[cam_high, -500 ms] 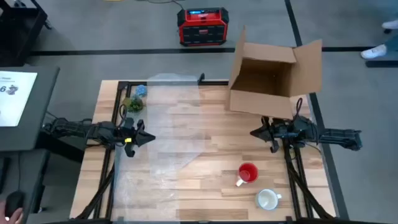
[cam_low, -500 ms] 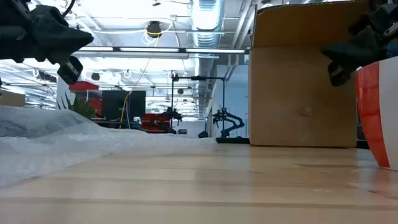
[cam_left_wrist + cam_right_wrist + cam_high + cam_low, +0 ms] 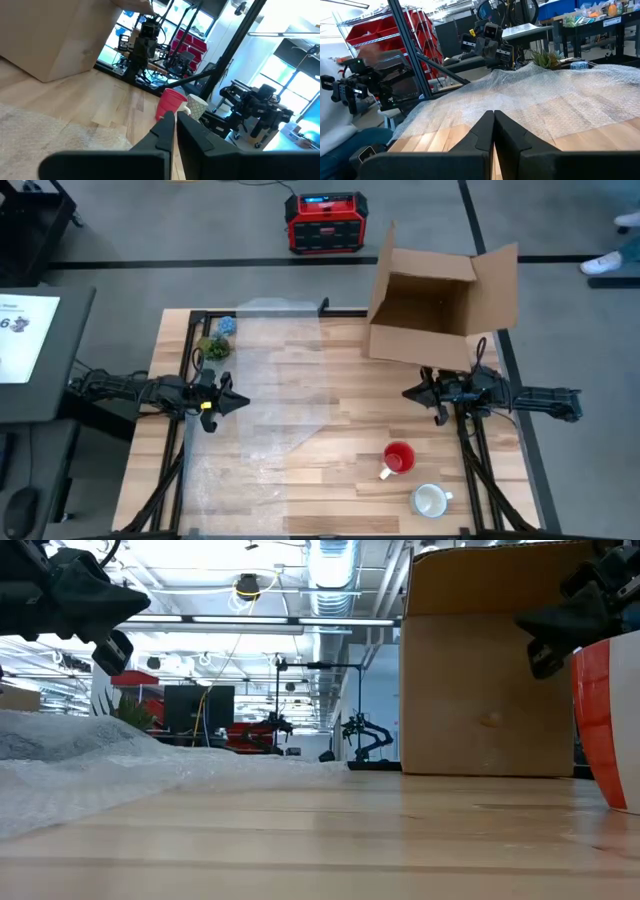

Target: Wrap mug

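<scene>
I read this as the very start of the wrap: nothing is picked up yet. My left tool hangs above the bubble wrap sheet, its fingers pressed together and holding nothing, as the left wrist view shows. My right tool hovers over bare bench just in front of the open cardboard box, fingers likewise closed together and empty. The red mug stands upright on the bench, off the sheet and nearer to my right arm, with a white mug just beside it toward the bench corner; neither touches the wrap. A small plant sits at the far edge of the sheet on my left side. My judgement is that the next move falls to the right arm: part its fingers, drop onto the red mug's rim or handle, and carry it across onto the middle of the sheet. The left tool would then need to catch a loose edge of wrap, which is thin and slippery, so a low, flat approach seems wise.
</scene>
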Motion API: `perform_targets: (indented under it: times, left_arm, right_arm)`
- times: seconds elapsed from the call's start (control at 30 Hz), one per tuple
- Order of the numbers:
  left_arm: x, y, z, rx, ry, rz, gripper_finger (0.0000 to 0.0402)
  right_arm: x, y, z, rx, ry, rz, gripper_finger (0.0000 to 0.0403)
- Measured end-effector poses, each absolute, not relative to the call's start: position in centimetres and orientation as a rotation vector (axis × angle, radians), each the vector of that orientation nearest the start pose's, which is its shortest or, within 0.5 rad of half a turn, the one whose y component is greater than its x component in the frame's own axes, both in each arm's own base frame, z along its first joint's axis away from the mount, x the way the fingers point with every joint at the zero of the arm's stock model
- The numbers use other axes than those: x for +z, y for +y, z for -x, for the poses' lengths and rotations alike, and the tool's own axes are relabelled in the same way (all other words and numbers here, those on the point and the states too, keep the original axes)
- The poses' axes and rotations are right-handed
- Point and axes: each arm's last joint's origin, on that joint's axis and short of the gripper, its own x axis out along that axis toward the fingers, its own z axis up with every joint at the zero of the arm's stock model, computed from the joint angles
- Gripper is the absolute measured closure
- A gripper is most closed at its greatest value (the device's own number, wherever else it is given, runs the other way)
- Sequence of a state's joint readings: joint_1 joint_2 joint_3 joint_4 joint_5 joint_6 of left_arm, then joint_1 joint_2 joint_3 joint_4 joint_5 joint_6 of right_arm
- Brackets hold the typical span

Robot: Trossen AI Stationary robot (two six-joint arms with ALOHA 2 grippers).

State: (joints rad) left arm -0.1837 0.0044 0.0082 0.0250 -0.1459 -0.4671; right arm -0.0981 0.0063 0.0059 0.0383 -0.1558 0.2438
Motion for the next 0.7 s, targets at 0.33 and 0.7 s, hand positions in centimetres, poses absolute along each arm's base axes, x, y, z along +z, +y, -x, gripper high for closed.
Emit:
perform_targets:
  times: [0.33,0.7]
  left_arm:
    - [16.85,-1.36,-9.63,-0.043,-0.020,0.443,0.0402]
    - [17.74,-1.21,-9.53,-0.009,-0.089,0.227,0.0402]
  right_arm:
    - [16.87,-0.51,-9.73,0.062,-0.030,-0.239,0.0403]
    - [16.87,-0.51,-9.73,0.062,-0.030,-0.239,0.0403]
